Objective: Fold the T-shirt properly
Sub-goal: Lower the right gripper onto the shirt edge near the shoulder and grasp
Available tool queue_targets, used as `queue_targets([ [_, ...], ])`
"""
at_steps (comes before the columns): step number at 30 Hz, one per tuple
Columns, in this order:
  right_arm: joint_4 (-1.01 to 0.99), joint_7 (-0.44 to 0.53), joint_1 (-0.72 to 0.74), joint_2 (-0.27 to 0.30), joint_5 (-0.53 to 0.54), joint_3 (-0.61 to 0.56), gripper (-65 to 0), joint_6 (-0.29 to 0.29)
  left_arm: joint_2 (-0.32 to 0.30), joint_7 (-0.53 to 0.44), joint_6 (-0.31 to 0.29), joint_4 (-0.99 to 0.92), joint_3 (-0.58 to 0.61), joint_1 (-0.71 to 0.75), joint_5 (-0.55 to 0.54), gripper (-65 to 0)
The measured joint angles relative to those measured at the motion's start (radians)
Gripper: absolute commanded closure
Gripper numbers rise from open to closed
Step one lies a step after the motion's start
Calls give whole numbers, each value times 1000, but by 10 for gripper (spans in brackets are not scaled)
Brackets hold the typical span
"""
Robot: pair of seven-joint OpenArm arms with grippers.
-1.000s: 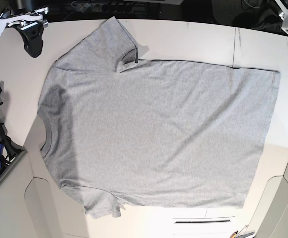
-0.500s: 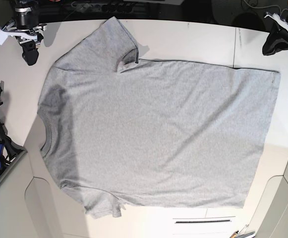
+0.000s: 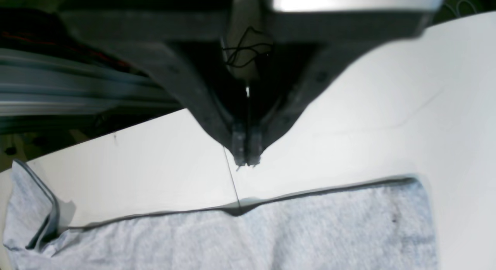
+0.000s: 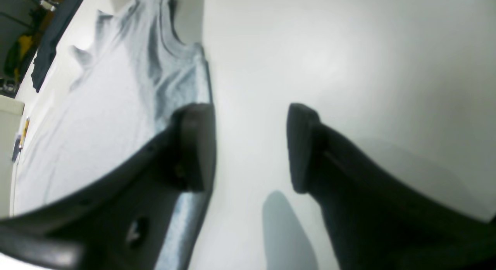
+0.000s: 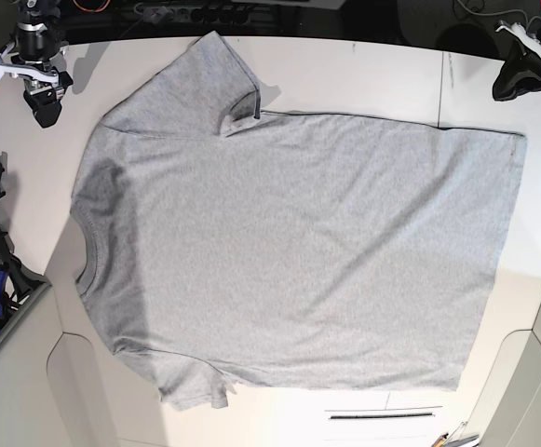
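Two claws are over the white table point(image 5: 363, 74), both off the cloth. The left gripper point(image 3: 247, 161) has its jaws pressed together with nothing between them; just in front of its tips runs the side edge of the T-shirt point(image 5: 298, 251). The right gripper point(image 4: 250, 146) has its jaws spread over bare table, and the sleeve and shoulder lie just beside one finger. Between both claws the shirt lies flat, plain side up.
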Motion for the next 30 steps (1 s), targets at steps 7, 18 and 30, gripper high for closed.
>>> queue_targets([
  [7,0,-104,66,0,-36,-48,-300,10,0,2,0,0,0,0,0,0],
  [18,-39,-97,80,-14,-76,-114,-339,-37,-3,38,0,0,0,0,0,0],
  [30,-158,-82,132,-14,-30,-161,-339,41,-4,38,0,0,0,0,-14,0],
])
